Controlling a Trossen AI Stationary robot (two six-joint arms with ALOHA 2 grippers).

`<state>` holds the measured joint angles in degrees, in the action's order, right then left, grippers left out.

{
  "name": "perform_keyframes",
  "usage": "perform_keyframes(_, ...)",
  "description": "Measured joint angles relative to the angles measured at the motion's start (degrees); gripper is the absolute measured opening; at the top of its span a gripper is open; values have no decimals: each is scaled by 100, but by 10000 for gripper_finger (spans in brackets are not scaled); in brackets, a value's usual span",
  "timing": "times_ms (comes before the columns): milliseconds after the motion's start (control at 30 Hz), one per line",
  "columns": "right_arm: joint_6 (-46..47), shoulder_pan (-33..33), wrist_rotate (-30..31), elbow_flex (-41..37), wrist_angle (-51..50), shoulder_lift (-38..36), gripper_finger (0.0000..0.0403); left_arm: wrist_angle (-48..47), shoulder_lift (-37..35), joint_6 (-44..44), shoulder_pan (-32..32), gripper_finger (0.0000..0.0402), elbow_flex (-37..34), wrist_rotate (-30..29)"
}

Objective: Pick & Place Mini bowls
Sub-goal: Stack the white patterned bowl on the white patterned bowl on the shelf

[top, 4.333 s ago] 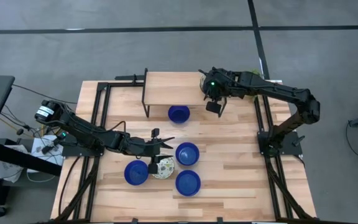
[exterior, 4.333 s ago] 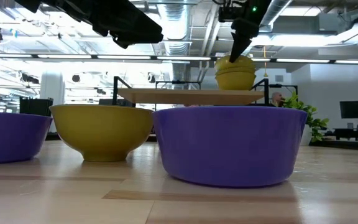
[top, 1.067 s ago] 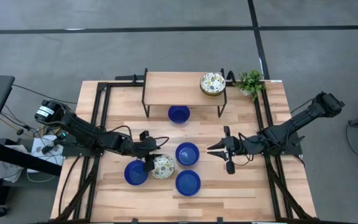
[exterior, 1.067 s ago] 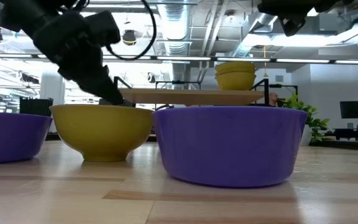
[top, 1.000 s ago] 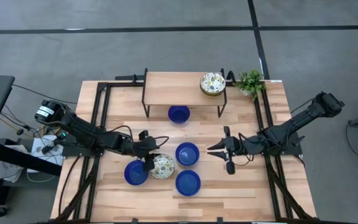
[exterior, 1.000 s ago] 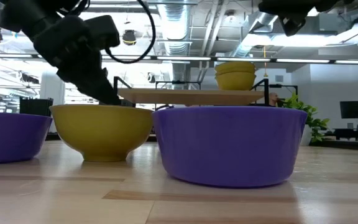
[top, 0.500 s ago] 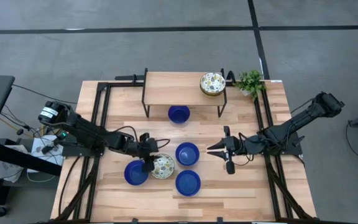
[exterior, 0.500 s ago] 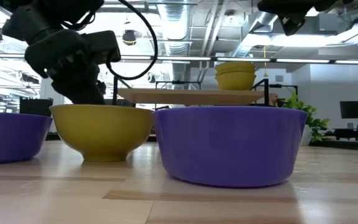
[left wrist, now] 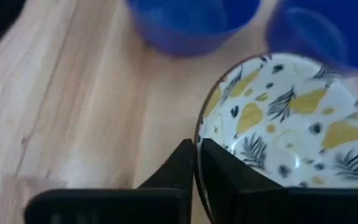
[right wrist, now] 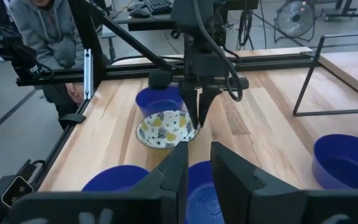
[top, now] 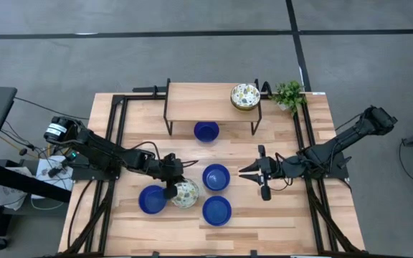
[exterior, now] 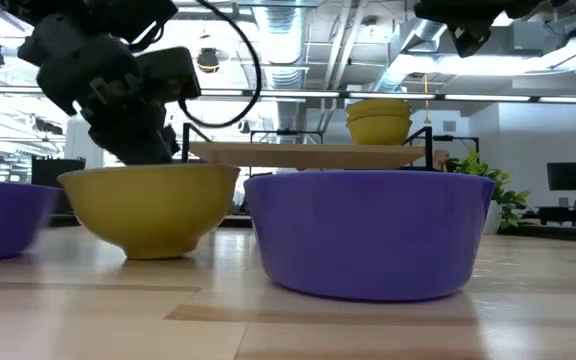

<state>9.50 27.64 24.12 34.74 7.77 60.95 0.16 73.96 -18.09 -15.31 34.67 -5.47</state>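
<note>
A cream mini bowl with a leaf pattern (top: 186,193) sits among three cobalt blue mini bowls (top: 153,200) (top: 216,177) (top: 216,210) on the wooden table. Its outside shows yellow in the low view (exterior: 148,205). My left gripper (top: 169,189) is shut on its rim. A fourth blue bowl (top: 206,131) stands under the shelf (top: 199,100), and patterned bowls (top: 244,96) are stacked on the shelf's right end. My right gripper (top: 249,173) hovers open and empty to the right of the bowls. My left gripper pinches the patterned bowl's rim (left wrist: 197,134) on the side toward the shelf, one finger (left wrist: 219,177) inside the bowl and one (left wrist: 178,171) outside. The fingers come from above, pointing down. The bowl is tilted a little, its base (exterior: 158,250) at the table.
A small green plant (top: 289,93) stands at the far right corner beside the shelf. Black frame rails (top: 113,129) run along both table sides. A person (right wrist: 42,31) sits beyond the table's left end. Bare wood lies at the table's right near part (top: 285,215).
My left gripper has come down over the patterned bowl's far rim and taken hold of it. The bowl has shifted a little toward the table's left and tipped slightly. The blue bowl beside it has slid a little left too.
</note>
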Motion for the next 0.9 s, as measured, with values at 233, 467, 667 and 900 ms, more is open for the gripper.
perform_keyframes(233, -57, 0, 2, 0, 2, 0, 58, 184, 3, 639, -2, 28, -1, -53)
perform_keyframes(467, -97, 0, 2, 0, 2, 0, 58, 336, -88, 921, -2, 16, -2, -51)
perform_keyframes(667, -240, 0, 0, 0, 4, 4, 58, 400, -278, 922, -1, 17, -16, -210)
perform_keyframes(900, -348, 2, -7, 0, 16, 22, 58, 1035, -305, 791, 3, 16, -15, -525)
